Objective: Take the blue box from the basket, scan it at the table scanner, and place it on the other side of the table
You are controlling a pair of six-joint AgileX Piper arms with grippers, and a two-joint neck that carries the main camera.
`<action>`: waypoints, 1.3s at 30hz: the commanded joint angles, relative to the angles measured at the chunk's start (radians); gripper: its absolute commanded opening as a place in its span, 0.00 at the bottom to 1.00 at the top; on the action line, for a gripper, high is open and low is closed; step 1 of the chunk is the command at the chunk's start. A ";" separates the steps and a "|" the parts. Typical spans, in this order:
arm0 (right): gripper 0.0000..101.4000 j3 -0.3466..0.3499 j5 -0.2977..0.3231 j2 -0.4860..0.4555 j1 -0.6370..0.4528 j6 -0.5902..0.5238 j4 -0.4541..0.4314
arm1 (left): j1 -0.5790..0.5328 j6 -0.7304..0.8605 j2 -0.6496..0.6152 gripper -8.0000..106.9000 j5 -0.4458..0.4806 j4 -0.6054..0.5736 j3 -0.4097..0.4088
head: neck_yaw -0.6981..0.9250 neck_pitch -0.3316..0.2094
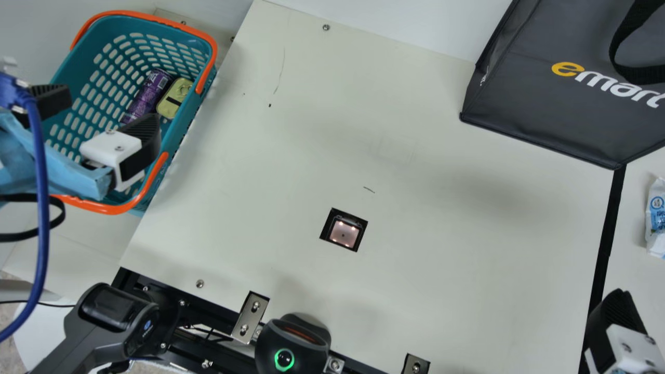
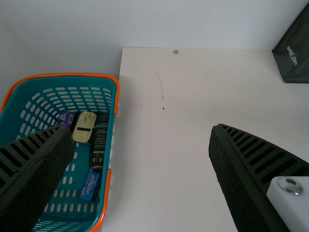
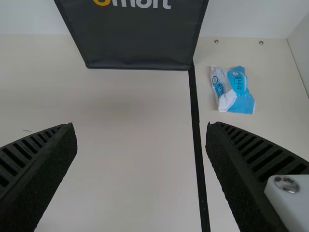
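Observation:
My left gripper [image 1: 104,111] is over the teal basket [image 1: 78,67] in the main view, its fingers wide apart with nothing between them. In the left wrist view my left gripper [image 2: 141,145] is open too, and the small blue box [image 2: 90,185] lies in the basket [image 2: 108,145], against its side wall beside a dark bottle. The scanner window [image 1: 344,231] is set into the table [image 1: 415,234], lit. At the main view's lower right corner is my right gripper [image 1: 618,317]; in the right wrist view my right gripper [image 3: 141,145] stands open and holds nothing.
A purple can [image 1: 148,96], a yellow-green tin [image 1: 174,98] and the dark bottle [image 2: 98,145] share the basket. A black bag [image 1: 550,109] stands at the far right. Beyond the black strip [image 1: 605,249] lies a blue-white packet [image 1: 657,218]. A black scanner device [image 1: 293,343] is at the near edge.

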 commanded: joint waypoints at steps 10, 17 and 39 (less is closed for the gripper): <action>0.94 0.000 0.000 0.000 0.000 0.000 0.000 | 0.000 0.000 0.000 0.85 0.000 0.000 0.000 | 0.002 -0.026; 0.94 0.000 0.000 0.000 0.000 0.000 0.000 | 0.038 -0.032 0.000 0.85 -0.009 0.004 0.004 | 0.002 -0.026; 0.94 0.000 0.000 0.000 0.000 0.000 0.000 | 0.396 -0.082 0.064 0.85 -0.093 -0.015 0.038 | 0.002 -0.026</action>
